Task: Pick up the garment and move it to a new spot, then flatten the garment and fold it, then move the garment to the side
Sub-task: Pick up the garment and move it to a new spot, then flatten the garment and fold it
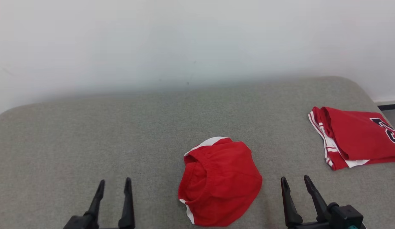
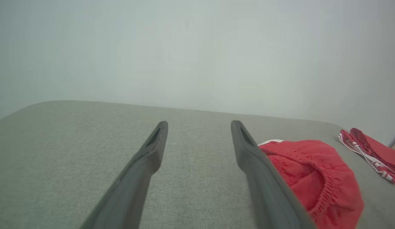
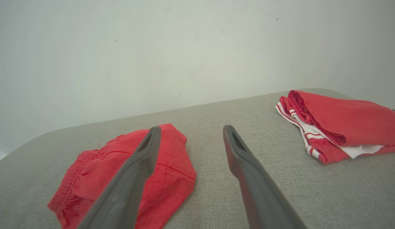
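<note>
A red garment (image 1: 219, 183) with white trim and an elastic waistband lies bunched in a loose heap on the grey cushioned surface (image 1: 121, 127), near its front middle. It also appears in the left wrist view, the garment (image 2: 312, 175) lying to the right of the fingers, and in the right wrist view, the garment (image 3: 127, 175) partly behind the left finger. My left gripper (image 1: 114, 190) stands open at the lower left, apart from the cloth. My right gripper (image 1: 296, 187) stands open at the lower right, with nothing between its fingers.
A folded red jersey (image 1: 353, 136) with white stripes and dark lettering rests at the far right of the surface; the jersey (image 3: 337, 124) is also in the right wrist view. A pale wall (image 1: 197, 41) rises behind. The surface's right edge drops off near a dark floor strip (image 1: 390, 106).
</note>
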Robot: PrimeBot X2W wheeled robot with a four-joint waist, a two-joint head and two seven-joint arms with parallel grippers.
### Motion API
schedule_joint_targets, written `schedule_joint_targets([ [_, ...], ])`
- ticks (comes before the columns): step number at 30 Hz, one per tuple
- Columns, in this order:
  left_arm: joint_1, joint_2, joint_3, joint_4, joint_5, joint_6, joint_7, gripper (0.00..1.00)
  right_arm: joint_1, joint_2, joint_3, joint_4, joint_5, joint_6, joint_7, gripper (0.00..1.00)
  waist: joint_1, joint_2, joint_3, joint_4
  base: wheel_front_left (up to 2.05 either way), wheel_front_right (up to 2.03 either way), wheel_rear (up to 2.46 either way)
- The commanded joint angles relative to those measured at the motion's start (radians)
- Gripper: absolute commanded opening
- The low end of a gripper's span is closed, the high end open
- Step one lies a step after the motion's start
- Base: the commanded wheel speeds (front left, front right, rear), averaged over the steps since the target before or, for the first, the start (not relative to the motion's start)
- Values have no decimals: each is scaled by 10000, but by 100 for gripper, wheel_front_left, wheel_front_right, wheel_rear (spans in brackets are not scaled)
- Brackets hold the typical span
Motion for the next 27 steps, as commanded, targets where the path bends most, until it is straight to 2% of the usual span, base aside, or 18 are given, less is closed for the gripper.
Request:
schedule_joint_targets([
  [1,188,39,139,-132,157,-27,-60,100,107,26,-30,57,-48,-22,-50,100,1,0,-83,104,0,0,0],
  [8,1214,-47,1002,-709,1170,-66,-50,100,438,26,-438,308,-64,-22,-207,100,1,0,-166,272,0,0,0],
  [14,1809,-173,1516,-706,1675,-323,-52,100,576,25,-595,358,-172,-22,-248,100,1,0,-207,270,0,0,0],
  [19,2132,-271,2013,-550,1827,-308,-51,100,512,25,-550,419,-156,-22,-295,100,1,0,-239,249,0,0,0],
  [27,2348,-420,2373,-180,1963,-684,-53,100,434,25,-374,652,-70,-22,-321,100,1,0,-197,324,0,0,0],
])
